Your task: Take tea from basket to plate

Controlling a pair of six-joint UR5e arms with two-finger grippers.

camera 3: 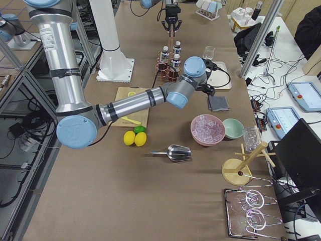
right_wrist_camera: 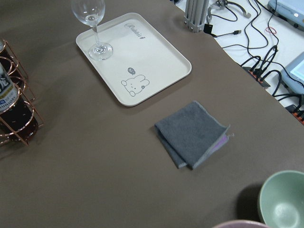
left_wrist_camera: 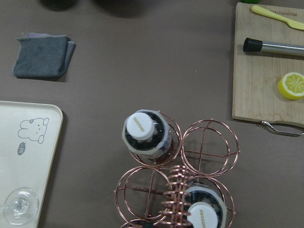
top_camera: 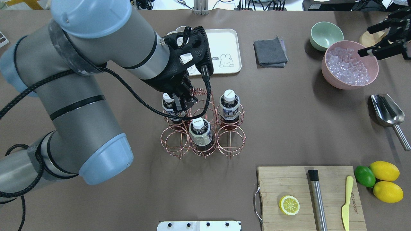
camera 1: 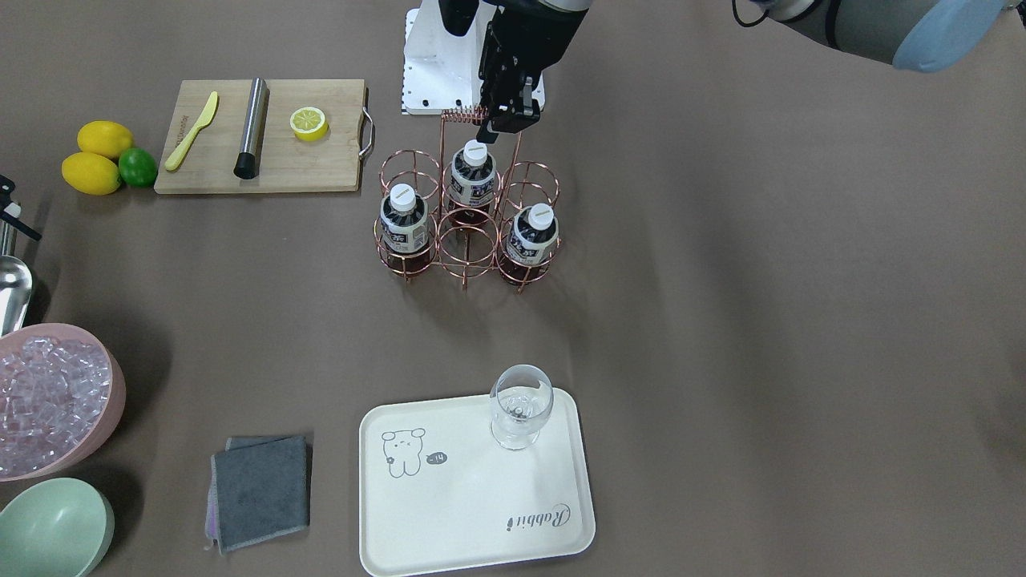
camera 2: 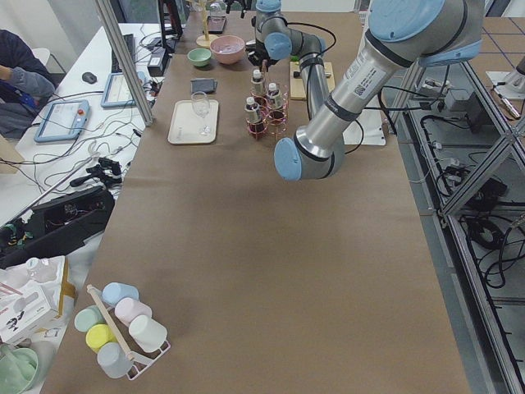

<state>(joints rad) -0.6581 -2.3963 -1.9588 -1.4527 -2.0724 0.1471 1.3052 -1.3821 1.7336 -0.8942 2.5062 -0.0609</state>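
The rose-gold wire basket stands mid-table and holds three tea bottles with white caps. My left gripper is closed on the basket's coiled handle. It is above the basket. The left wrist view shows two of the bottles and the handle coil. The cream plate lies beyond the basket, with a stemmed glass on one corner. My right gripper is open and empty above the pink bowl.
A grey cloth lies beside the plate. A pink bowl of ice, a green bowl and a metal scoop are on my right. A cutting board holds a lemon half, muddler and knife, with lemons and a lime beside it.
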